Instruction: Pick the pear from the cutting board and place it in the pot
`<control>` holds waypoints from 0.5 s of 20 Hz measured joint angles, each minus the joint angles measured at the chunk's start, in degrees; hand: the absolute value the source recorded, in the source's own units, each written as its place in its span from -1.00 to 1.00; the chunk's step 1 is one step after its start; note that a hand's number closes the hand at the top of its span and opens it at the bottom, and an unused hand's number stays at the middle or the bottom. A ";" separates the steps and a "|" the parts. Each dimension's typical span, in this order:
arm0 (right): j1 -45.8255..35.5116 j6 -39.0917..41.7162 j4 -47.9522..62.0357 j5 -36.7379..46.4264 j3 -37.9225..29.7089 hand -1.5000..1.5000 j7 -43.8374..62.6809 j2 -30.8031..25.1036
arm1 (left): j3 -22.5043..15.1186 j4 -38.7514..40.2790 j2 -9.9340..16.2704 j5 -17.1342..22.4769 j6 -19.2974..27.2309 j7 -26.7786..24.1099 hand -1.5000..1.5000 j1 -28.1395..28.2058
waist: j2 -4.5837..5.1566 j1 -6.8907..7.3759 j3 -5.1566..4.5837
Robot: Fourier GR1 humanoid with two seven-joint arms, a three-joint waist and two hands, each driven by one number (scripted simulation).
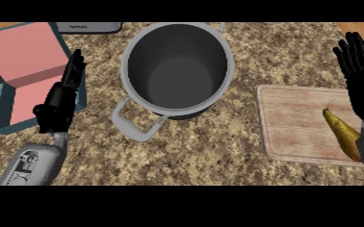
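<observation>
The pear [342, 133] lay on the cutting board [298, 125] at lower right, beside the open-fingered right hand [351, 60]. The pot [177, 69] stood at centre. At left, the left hand [60, 101] rested, fingers straight.

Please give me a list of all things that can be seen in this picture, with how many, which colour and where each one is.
pot: one, grey with a dark inside, nothing in it, upper centre of the counter, one handle toward the lower left.
cutting board: one, light wood, right side of the counter.
pear: one, yellow-brown and long, lying on the board near its right edge, partly cut off by the view.
box: one, pink with a teal rim, far left.
grey object: one, top edge, left of the pot, too cut off to name.
counter: one, speckled brown stone.
left hand: one, black, open, at the left beside the box.
right hand: one, black, open, at the right edge above the pear.
</observation>
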 measured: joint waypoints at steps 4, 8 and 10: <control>2.57 1.75 -2.67 2.65 1.05 1.00 -0.25 -2.07 | 1.70 0.64 2.90 -1.16 -0.13 3.37 0.00 2.97 | 0.50 -0.01 -0.13; 4.80 -1.84 -3.63 11.61 0.88 -1.00 -2.32 -8.16 | 3.53 4.13 5.33 -1.52 0.37 8.54 0.00 6.32 | 0.66 -0.95 -0.47; 6.09 -9.42 -3.82 15.65 -1.75 -1.00 -5.16 -7.66 | 4.07 5.40 5.54 -1.05 0.53 11.28 0.00 7.79 | 0.60 -1.65 -0.31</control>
